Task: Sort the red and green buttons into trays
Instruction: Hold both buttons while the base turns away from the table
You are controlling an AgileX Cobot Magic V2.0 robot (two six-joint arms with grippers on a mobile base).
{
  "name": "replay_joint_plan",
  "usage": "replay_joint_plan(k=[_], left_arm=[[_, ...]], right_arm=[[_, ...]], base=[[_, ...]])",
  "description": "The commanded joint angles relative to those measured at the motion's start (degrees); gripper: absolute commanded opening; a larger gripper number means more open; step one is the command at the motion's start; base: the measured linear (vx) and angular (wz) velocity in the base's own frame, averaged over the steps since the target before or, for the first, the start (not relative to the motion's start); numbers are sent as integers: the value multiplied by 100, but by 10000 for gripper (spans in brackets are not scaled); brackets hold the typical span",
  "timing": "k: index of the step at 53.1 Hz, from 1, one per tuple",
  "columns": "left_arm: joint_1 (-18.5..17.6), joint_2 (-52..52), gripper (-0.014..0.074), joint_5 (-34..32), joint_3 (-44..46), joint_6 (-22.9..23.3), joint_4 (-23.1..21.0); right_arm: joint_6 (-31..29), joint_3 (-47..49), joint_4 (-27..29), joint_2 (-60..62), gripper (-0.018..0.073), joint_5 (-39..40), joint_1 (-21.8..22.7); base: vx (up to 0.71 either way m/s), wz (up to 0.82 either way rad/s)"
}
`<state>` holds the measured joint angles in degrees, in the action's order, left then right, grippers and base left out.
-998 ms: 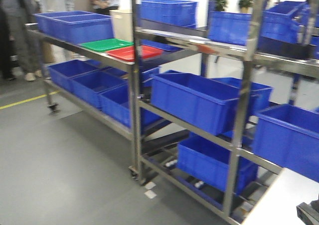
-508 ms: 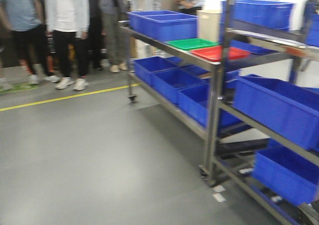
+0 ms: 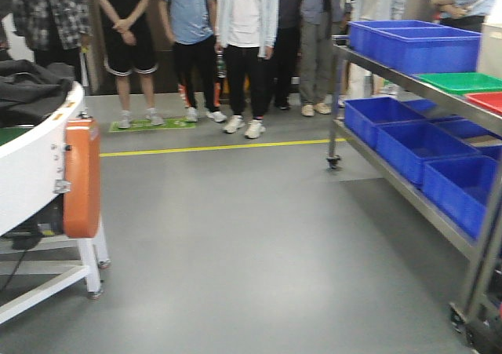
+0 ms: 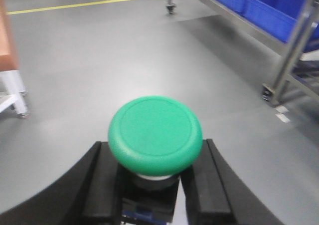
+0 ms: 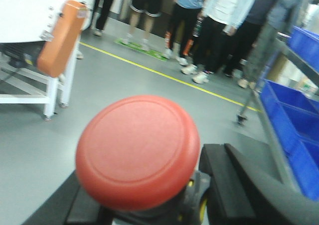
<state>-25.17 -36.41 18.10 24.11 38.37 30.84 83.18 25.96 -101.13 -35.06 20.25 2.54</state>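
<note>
In the left wrist view my left gripper [image 4: 154, 185] is shut on the green button [image 4: 155, 134], its dark base clamped between the black fingers [image 4: 207, 185], cap facing the camera, above grey floor. In the right wrist view my right gripper [image 5: 144, 205] is shut on the red button [image 5: 137, 150], held the same way. The green tray [image 3: 461, 82] and the edge of the red tray [image 3: 489, 100] lie on the rack's top shelf at the far right of the front view. Neither gripper shows in the front view.
A steel rack [image 3: 408, 185] with blue crates [image 3: 416, 46] stands on the right. A white conveyor with an orange end cover [image 3: 81, 177] stands at the left. Several people [image 3: 245, 48] stand behind a yellow floor line [image 3: 212, 147]. Grey floor lies between.
The front view has swung left: the rack and trays slid from the middle to the right edge, and the conveyor and the row of people came into view.
</note>
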Motion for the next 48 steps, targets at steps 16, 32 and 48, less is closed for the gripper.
replay_joint_plan(k=[16, 32, 48], left_arm=[[-38, 22, -6, -395, 169, 35, 31], [-38, 22, -6, -395, 169, 35, 31], [-38, 22, -6, -395, 169, 35, 31]], right_arm=[[25, 191, 65, 8, -10, -157, 22], [25, 191, 65, 8, -10, -84, 22], [25, 191, 65, 8, -10, -84, 22]], base=[[31, 28], [47, -3], [59, -3]])
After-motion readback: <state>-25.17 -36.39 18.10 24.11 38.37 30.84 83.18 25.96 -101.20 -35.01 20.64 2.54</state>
